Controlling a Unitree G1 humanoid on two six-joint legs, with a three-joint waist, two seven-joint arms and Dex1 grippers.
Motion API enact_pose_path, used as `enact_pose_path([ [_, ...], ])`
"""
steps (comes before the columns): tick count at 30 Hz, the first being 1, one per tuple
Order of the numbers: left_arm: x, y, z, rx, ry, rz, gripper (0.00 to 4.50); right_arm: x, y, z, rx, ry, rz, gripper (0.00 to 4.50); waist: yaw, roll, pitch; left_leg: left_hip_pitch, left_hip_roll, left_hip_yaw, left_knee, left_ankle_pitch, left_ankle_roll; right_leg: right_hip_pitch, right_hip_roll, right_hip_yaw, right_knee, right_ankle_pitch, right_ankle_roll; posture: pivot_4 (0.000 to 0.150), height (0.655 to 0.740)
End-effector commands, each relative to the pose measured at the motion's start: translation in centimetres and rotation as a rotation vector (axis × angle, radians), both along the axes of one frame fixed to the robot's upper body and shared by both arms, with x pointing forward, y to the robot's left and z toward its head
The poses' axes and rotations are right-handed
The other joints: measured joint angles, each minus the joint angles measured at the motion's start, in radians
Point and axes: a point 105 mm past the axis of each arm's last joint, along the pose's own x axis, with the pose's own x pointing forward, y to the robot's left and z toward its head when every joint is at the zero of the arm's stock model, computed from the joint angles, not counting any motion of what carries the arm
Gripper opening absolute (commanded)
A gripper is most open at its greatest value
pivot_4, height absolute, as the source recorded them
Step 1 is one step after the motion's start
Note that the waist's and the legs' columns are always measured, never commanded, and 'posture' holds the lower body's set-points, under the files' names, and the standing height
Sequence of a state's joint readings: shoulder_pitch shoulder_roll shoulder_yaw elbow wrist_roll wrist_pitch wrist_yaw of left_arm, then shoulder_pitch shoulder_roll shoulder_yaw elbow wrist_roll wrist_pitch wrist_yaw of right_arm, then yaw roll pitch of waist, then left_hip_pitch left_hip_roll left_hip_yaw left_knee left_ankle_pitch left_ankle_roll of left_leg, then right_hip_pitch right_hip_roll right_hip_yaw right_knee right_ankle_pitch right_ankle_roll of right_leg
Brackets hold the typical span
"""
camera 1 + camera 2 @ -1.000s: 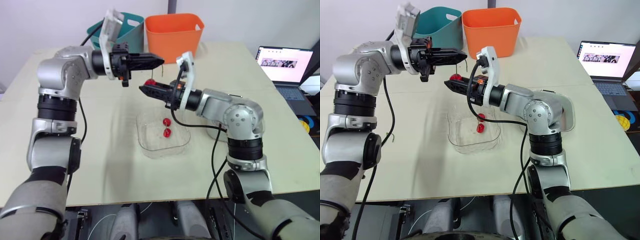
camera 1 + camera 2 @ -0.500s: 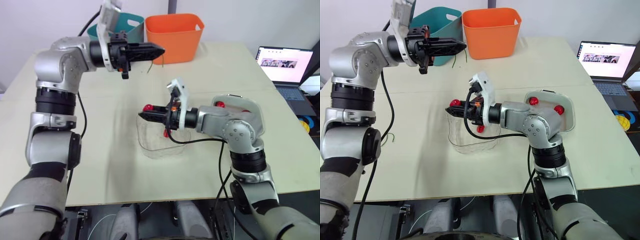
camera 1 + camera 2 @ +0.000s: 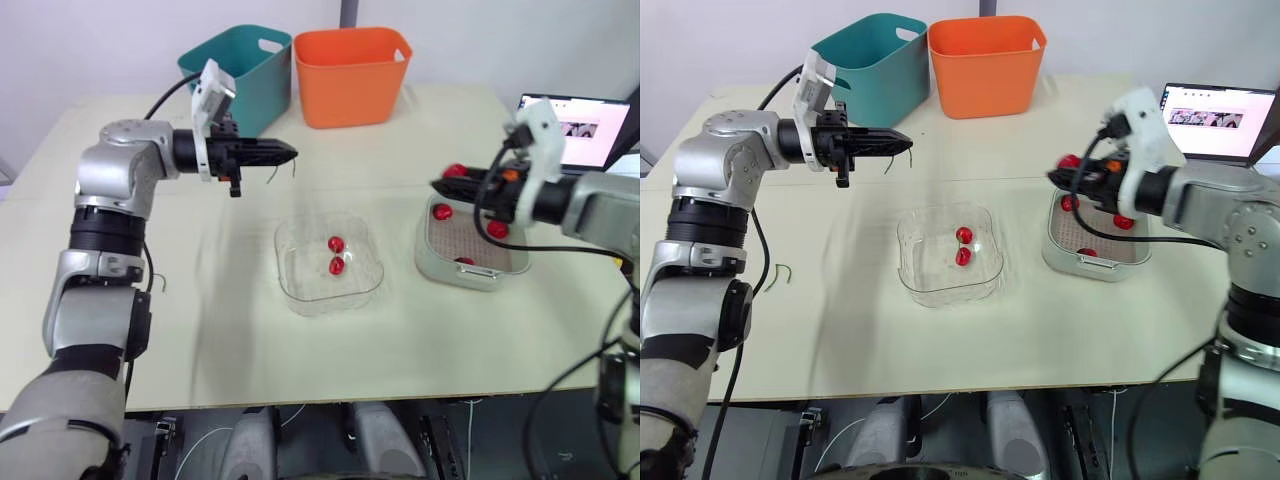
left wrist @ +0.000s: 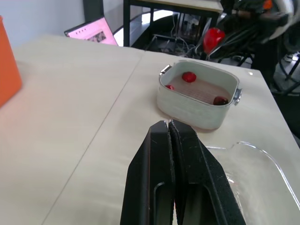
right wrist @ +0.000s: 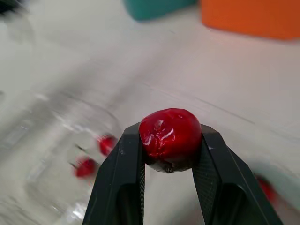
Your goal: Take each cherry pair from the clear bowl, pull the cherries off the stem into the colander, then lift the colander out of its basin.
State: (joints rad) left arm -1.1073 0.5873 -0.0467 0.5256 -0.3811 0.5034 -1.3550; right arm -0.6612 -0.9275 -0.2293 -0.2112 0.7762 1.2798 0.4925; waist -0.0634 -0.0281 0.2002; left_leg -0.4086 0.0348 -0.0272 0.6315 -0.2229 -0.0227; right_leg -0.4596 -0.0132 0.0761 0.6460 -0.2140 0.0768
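Observation:
My right gripper [image 3: 447,182] is shut on a single red cherry [image 5: 169,138] and hovers above the left rim of the colander [image 3: 470,274], which sits in its pale basin. Three cherries [image 3: 497,229] lie inside the colander. My left gripper [image 3: 286,153] is held above the table, left of the bowl and farther back; it is shut on a thin green stem [image 3: 294,166] that dangles from its tips. Its fingers [image 4: 161,140] press together in the left wrist view. The clear bowl [image 3: 300,292] sits mid-table with a cherry pair [image 3: 336,254] in it.
A teal bin [image 3: 240,60] and an orange bin [image 3: 350,62] stand at the back of the table. An open laptop [image 3: 575,130] sits at the far right. Loose green stems [image 3: 780,272] lie on the table at the left.
My right gripper has swung right, from over the clear bowl to over the colander, with the cherry in it. My left gripper has dropped lower and pulled left with the stem.

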Motion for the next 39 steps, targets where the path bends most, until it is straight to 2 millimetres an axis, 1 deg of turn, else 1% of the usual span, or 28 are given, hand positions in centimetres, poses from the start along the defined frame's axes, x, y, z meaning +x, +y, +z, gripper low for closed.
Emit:
enact_pose_path([
  [1,-0.4,0.1,0.7,0.014,-0.057,-0.011,0.0,-0.2,-1.5,-0.2,-0.044,0.011,-0.034,1.08,-0.006,0.0,0.0,0.0,0.0,0.0,0.0,0.0,0.0,0.0,0.0,0.001,0.0,0.0,0.0,0.15,0.74],
  [5,-0.4,0.0,0.1,0.026,-0.055,-0.013,0.0,-0.2,-2.7,-2.5,-0.097,0.097,-0.071,1.08,-0.007,0.0,0.0,0.001,0.0,0.001,0.0,0.0,0.0,0.0,0.001,0.001,0.001,0.002,0.003,0.15,0.74],
  [11,-0.3,0.0,-0.2,0.042,-0.058,-0.005,0.0,0.4,-3.7,-4.6,-0.123,0.157,-0.122,1.08,-0.004,0.0,0.0,0.0,0.0,0.001,0.001,0.0,0.0,0.0,0.001,0.001,0.001,0.002,0.003,0.15,0.74],
  [13,-0.2,0.2,-0.3,0.049,-0.06,0.0,0.0,0.5,-3.7,-4.7,-0.123,0.161,-0.123,1.82,-0.003,0.0,0.0,0.0,0.0,0.001,0.001,0.0,0.0,0.0,0.001,0.001,0.001,0.002,0.003,0.15,0.74],
  [15,-0.2,0.3,-0.3,0.049,-0.06,0.008,0.0,0.6,-3.9,-4.6,-0.127,0.158,-0.128,2.41,-0.005,0.0,0.0,0.0,0.0,0.001,0.0,0.0,0.0,0.0,0.001,0.001,0.001,0.002,0.003,0.15,0.74],
  [20,0.0,0.7,-0.1,0.046,-0.063,0.029,0.0,0.8,-3.7,-3.1,-0.096,0.099,-0.112,4.1,-0.005,0.0,0.0,0.0,0.0,0.001,0.0,0.0,0.0,0.0,0.001,0.001,0.001,0.002,0.003,0.15,0.74],
  [23,0.3,1.4,-0.3,0.058,-0.071,0.058,0.0,0.8,-3.4,-1.4,-0.073,0.038,-0.09,4.1,-0.005,0.0,0.0,0.0,0.0,0.001,0.0,0.0,0.0,0.0,0.001,0.001,0.001,0.002,0.003,0.15,0.74],
  [25,0.6,2.1,-0.1,0.054,-0.074,0.091,0.0,1.0,-2.8,0.1,-0.048,-0.02,-0.065,4.1,-0.007,0.0,0.0,0.001,0.0,0.001,0.0,0.0,0.0,0.0,0.001,0.001,0.001,0.002,0.003,0.15,0.74],
  [27,0.8,3.2,0.1,0.037,-0.063,0.14,0.0,0.9,-1.3,1.5,-0.008,-0.076,0.003,4.1,-0.007,0.0,0.0,0.001,0.0,0.001,0.0,0.0,0.0,0.0,0.001,0.001,0.001,0.002,0.003,0.15,0.74],
  [30,1.0,5.8,-0.2,0.001,-0.009,0.239,0.0,0.0,2.2,3.2,0.053,-0.139,0.16,4.1,-0.01,0.0,0.0,0.001,0.0,0.0,0.0,0.0,0.0,0.0,0.001,0.001,0.001,0.002,0.003,0.15,0.74],
  [32,1.1,8.4,-1.5,0.002,0.047,0.336,0.0,-0.9,5.1,4.0,0.076,-0.171,0.282,4.1,-0.011,0.0,0.0,0.002,0.001,0.0,-0.001,0.0,0.0,0.0,0.002,0.001,0.002,0.002,0.003,0.15,0.74],
  [34,1.0,11.7,-4.1,0.037,0.114,0.456,0.0,-1.6,8.5,4.5,0.1,-0.186,0.385,4.1,-0.012,0.001,0.0,0.002,0.001,0.0,-0.001,0.0,0.0,-0.001,0.002,0.001,0.002,0.002,0.003,0.15,0.74],
  [35,0.8,12.9,-5.0,0.042,0.145,0.499,0.0,-2.0,10.1,4.7,0.115,-0.192,0.44,4.1,-0.013,0.001,0.0,0.002,0.001,0.0,-0.001,0.0,0.0,0.0,0.002,0.001,0.003,0.002,0.003,0.15,0.74],
  [36,0.5,13.9,-5.6,0.036,0.173,0.529,0.0,-2.6,11.6,4.9,0.129,-0.194,0.493,4.1,-0.016,0.001,0.0,0.002,0.001,0.0,0.0,0.0,0.0,-0.001,0.002,0.001,0.003,0.002,0.003,0.15,0.74],
  [39,-0.5,16.1,-6.2,-0.049,0.259,0.595,0.0,-4.6,15.8,4.3,0.141,-0.165,0.662,4.1,-0.004,0.0,0.0,0.0,0.002,-0.002,0.0,0.0,0.0,-0.002,0.002,-0.002,0.003,0.003,0.001,0.15,0.74],
])
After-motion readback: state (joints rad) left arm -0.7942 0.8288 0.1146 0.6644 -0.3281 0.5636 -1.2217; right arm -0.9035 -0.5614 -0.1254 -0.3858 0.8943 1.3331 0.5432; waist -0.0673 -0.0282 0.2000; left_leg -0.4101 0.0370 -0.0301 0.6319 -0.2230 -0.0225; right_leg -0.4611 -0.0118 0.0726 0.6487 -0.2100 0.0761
